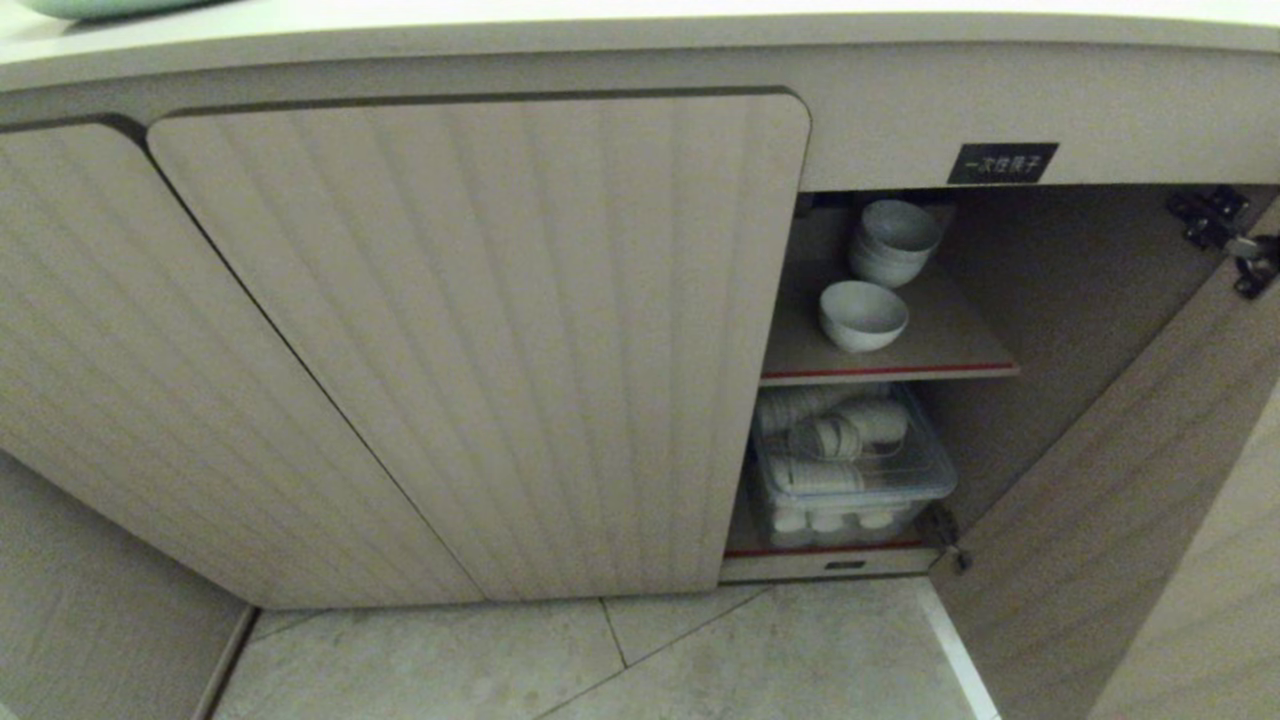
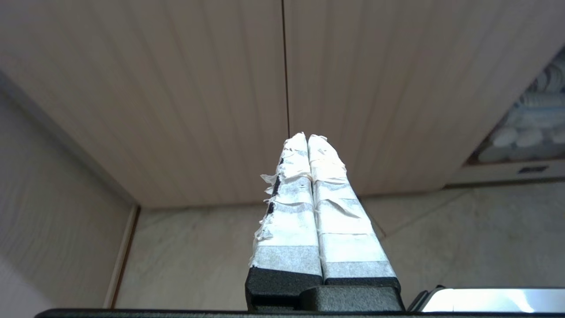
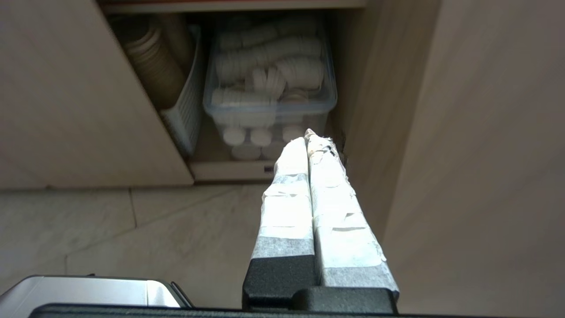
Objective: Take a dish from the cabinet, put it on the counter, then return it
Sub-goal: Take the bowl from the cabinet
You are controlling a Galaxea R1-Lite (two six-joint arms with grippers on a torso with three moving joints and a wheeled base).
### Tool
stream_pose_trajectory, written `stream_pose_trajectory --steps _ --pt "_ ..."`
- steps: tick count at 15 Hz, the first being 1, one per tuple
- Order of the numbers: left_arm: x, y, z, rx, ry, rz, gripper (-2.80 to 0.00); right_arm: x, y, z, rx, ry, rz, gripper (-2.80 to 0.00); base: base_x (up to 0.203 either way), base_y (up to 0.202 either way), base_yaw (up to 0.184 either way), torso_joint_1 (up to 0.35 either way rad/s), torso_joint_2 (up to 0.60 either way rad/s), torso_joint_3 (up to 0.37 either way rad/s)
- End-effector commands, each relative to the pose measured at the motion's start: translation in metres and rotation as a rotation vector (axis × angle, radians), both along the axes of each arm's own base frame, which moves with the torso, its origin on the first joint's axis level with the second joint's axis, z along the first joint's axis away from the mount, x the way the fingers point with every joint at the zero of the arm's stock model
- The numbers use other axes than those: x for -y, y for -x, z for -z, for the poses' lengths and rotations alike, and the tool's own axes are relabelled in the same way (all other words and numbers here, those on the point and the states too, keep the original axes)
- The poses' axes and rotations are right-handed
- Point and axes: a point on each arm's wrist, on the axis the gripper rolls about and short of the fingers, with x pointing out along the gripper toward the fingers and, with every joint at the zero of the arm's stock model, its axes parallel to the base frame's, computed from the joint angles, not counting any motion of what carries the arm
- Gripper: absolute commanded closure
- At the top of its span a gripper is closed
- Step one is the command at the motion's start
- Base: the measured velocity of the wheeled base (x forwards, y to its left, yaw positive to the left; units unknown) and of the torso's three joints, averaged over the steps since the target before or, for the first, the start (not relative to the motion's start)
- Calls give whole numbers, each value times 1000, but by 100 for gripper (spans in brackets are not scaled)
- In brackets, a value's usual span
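Pale grey floor tiles (image 1: 700, 660) fill the lower frame. Left and centre, fluted beige doors are shut. Centre right, the open cabinet (image 1: 1000, 110) shows the small white round bowl (image 1: 863, 315) on its red-edged upper shelf (image 1: 940, 350), ahead of stacked white bowls (image 1: 893, 240). Likely light, rigid, slippery, breakable; pinch the rim. Left gripper (image 2: 307, 135) and right gripper (image 3: 306, 133): fingers clenched, empty. The beige worktop (image 1: 640, 30) is cut off at the top.

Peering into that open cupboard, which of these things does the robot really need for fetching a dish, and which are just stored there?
For the job:
- small white round bowl alone on the upper shelf
- beige fluted cabinet, door open
- beige counter above

Just stored:
- stack of white bowls behind it
- clear plastic tub of white cups below
- white slatted basket
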Motion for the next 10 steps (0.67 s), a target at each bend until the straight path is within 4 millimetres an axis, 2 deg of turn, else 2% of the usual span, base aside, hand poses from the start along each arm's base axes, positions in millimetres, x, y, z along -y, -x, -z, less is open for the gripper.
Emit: stream_pose_trajectory --steps 1,5,10 --pt "0 0 0 0 -1 0 0 0 0 0 0 0 0 0 194 0 3 2 7 3" --pt "0 0 0 0 -2 0 0 0 0 0 0 0 0 0 163 0 2 7 4 0" --pt "0 0 0 0 1 0 0 0 0 0 0 0 0 0 0 0 0 0 0 0"
